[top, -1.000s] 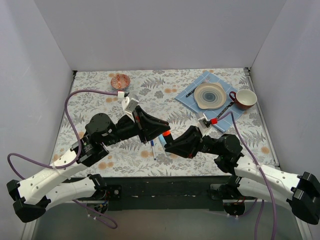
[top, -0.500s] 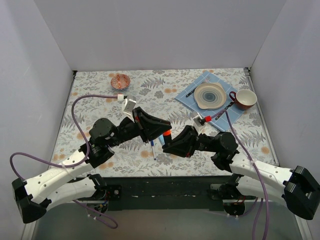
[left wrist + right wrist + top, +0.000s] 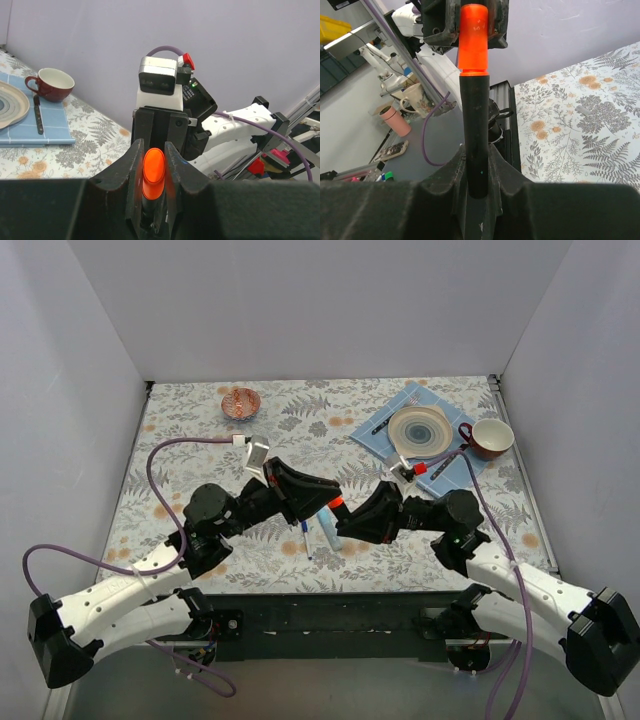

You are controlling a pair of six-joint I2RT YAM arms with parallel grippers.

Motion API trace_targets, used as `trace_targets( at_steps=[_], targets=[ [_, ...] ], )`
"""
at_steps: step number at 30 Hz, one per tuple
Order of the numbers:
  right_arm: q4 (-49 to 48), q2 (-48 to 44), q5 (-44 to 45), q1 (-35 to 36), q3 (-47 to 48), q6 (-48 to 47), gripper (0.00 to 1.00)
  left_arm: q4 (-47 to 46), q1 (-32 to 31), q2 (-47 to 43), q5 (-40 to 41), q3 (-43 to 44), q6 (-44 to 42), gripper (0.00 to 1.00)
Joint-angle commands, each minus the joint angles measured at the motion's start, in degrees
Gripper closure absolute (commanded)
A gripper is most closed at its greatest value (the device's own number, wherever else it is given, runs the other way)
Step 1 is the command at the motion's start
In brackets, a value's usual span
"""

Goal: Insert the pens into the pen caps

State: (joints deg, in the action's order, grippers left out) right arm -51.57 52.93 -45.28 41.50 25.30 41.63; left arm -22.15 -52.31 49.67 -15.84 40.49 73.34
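The black marker (image 3: 474, 125) stands in my right gripper (image 3: 477, 152), which is shut on its barrel. The orange cap (image 3: 473, 37) sits on the marker's far end. My left gripper (image 3: 154, 150) is shut on this orange cap (image 3: 154, 167). In the top view the two grippers meet tip to tip above the table's front middle, with the cap (image 3: 337, 502) between them. A thin white pen with a blue tip (image 3: 304, 536) and a light-blue marker (image 3: 328, 533) lie on the cloth just below them. Other caps are hidden.
A small patterned bowl (image 3: 240, 402) sits at the back left. A blue mat (image 3: 385, 440) at the back right holds a plate (image 3: 420, 430) and dark cutlery (image 3: 381, 425). A red cup (image 3: 490, 438) stands beside it. White walls close the sides.
Both grippers have stayed joined at the marker and cap. The pair has drifted slightly right and toward the back, and the right arm's elbow has swung slightly left.
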Motion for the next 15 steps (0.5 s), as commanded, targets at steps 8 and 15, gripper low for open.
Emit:
trace_targets(
  at_steps=[8, 15],
  targets=[
    [-14.61, 0.86, 3.18, -3.0, 10.65, 3.72, 0.99, -9.39, -2.09, 2.97, -15.36, -11.92, 10.85, 1.0],
    [-15.05, 1.65, 2.65, -3.0, 12.23, 5.48, 0.99, -11.52, -2.09, 4.38, -14.14, -11.76, 12.35, 1.0]
  ],
)
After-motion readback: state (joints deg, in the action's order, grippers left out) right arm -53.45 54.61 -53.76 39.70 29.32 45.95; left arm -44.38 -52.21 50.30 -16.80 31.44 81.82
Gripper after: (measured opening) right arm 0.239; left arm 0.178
